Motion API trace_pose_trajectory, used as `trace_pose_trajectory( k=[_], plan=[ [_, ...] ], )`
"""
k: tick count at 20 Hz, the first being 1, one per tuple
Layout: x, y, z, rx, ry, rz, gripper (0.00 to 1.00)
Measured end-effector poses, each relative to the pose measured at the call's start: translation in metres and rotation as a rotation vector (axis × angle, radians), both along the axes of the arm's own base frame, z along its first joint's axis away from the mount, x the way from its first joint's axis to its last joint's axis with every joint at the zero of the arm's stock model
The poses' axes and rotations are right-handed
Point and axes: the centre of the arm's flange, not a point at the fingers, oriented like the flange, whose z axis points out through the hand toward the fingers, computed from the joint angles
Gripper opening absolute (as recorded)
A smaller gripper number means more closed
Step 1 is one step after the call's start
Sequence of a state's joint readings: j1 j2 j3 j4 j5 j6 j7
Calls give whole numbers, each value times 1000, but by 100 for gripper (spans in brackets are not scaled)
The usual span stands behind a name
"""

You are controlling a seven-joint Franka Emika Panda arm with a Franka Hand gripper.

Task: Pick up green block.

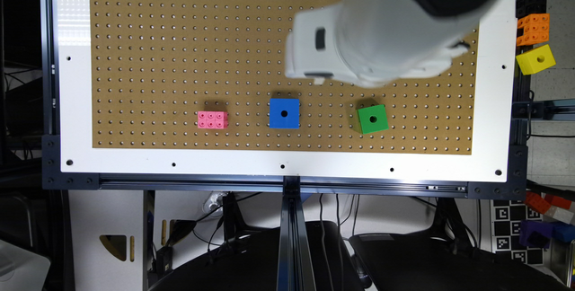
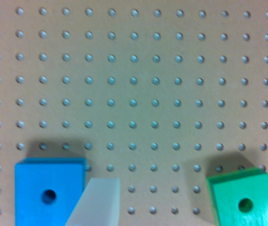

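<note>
Three blocks sit in a row along the lower part of the pegboard [image 1: 179, 57] in the exterior view: a pink brick [image 1: 212, 120] at left, a blue cube [image 1: 284, 113] in the middle and the green block [image 1: 372, 119] at right, turned slightly off square. All rest flat on the board, well apart from one another. No container is on the board. Nothing of the task is done yet, by my reading: the green block lies untouched. In the wrist view the gripper [image 2: 185, 200] has its fingers [image 2: 96, 202] spread wide, one pale tip beside the blue cube, the other at the frame's lower right edge by the green block. Farther up the exterior frame, the white arm hangs above the board, upper centre-right. Left to do: centre over the green block, descend, close, lift.
</note>
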State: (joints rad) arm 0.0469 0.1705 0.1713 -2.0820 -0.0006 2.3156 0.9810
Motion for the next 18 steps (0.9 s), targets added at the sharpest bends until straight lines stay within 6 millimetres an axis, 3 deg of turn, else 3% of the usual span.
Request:
trace_pose_trajectory(
  k=[4,10,16,18],
  plan=[
    [8,25,-1,13,-1,2,100],
    [7,33,0,18,-3,2,100],
    [11,34,-34,22,25,3,100],
    [12,41,-36,27,24,5,100]
  ],
)
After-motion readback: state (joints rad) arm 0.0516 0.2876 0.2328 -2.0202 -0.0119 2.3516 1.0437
